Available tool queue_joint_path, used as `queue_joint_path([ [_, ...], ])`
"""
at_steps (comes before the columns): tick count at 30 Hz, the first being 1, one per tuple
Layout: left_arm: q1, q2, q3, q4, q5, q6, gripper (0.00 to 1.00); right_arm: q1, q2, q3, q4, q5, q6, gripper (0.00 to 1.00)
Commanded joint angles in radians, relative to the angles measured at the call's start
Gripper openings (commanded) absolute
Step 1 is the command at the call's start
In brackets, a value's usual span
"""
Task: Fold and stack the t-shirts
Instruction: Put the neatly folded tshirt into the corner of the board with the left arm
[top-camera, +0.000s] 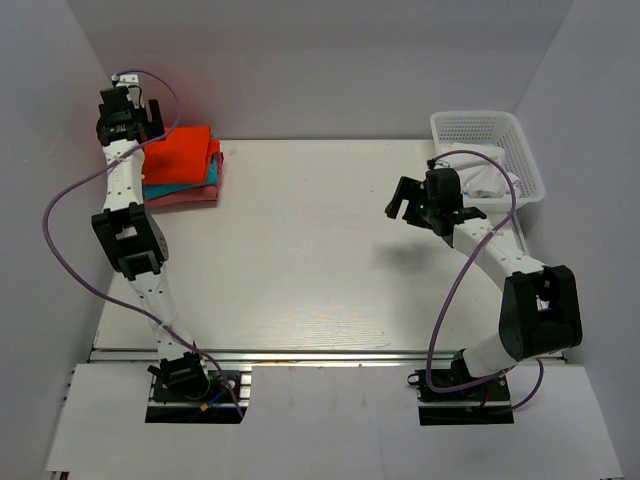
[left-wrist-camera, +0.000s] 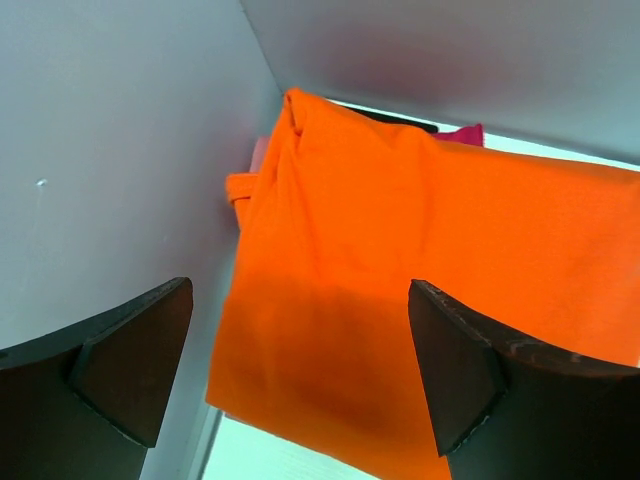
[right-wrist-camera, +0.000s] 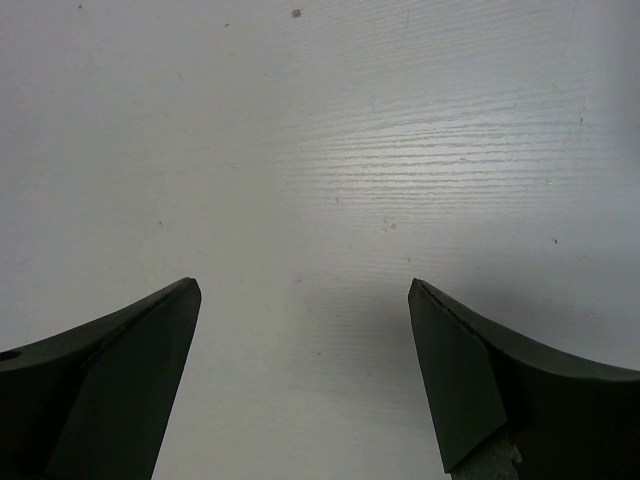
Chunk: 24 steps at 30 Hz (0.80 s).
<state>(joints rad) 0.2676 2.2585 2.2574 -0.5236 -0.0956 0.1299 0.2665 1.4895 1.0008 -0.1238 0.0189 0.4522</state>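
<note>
A folded orange-red shirt (top-camera: 180, 152) lies on top of a stack at the table's back left, with a teal shirt (top-camera: 211, 176) and a pink shirt (top-camera: 185, 197) under it. My left gripper (top-camera: 128, 112) is open and empty, held above the stack's left edge by the wall. In the left wrist view the orange shirt (left-wrist-camera: 400, 310) fills the space between my fingers (left-wrist-camera: 460, 380), with a bit of pink (left-wrist-camera: 462, 133) at its far edge. My right gripper (top-camera: 408, 200) is open and empty above bare table. White cloth (top-camera: 492, 182) lies in the basket.
A white plastic mesh basket (top-camera: 520, 150) stands at the back right, close behind my right wrist. White walls close in the table on the left, back and right. The right wrist view shows only white tabletop (right-wrist-camera: 320, 150).
</note>
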Motion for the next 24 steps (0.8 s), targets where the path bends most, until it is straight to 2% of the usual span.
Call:
queue_joint_path([
  [1, -0.004, -0.111, -0.005, -0.001, 0.046, -0.023, 0.99, 0.005, -0.037, 0.015, 0.036, -0.008, -0.018, 0.90],
  [4, -0.014, -0.165, -0.074, -0.001, 0.117, -0.042, 0.99, 0.005, -0.064, -0.004, 0.049, -0.008, -0.020, 0.90],
  [7, -0.014, -0.233, -0.154, -0.001, 0.246, -0.099, 0.99, 0.002, -0.104, -0.054, 0.082, -0.046, -0.023, 0.90],
  [10, -0.039, -0.338, -0.310, 0.059, 0.368, -0.163, 0.99, 0.000, -0.144, -0.106, 0.110, -0.048, -0.021, 0.90],
  [14, -0.120, -0.503, -0.615, 0.167, 0.341, -0.243, 0.99, 0.000, -0.182, -0.165, 0.148, -0.050, -0.024, 0.90],
  [16, -0.193, -0.578, -0.730, 0.269, 0.318, -0.265, 0.99, -0.001, -0.192, -0.185, 0.147, -0.048, -0.020, 0.90],
  [19, -0.282, -0.700, -0.985, 0.419, 0.327, -0.285, 0.99, 0.000, -0.219, -0.231, 0.153, -0.063, -0.027, 0.90],
  [24, -0.450, -0.769, -1.124, 0.445, 0.217, -0.300, 0.99, 0.002, -0.293, -0.313, 0.191, -0.094, -0.032, 0.90],
])
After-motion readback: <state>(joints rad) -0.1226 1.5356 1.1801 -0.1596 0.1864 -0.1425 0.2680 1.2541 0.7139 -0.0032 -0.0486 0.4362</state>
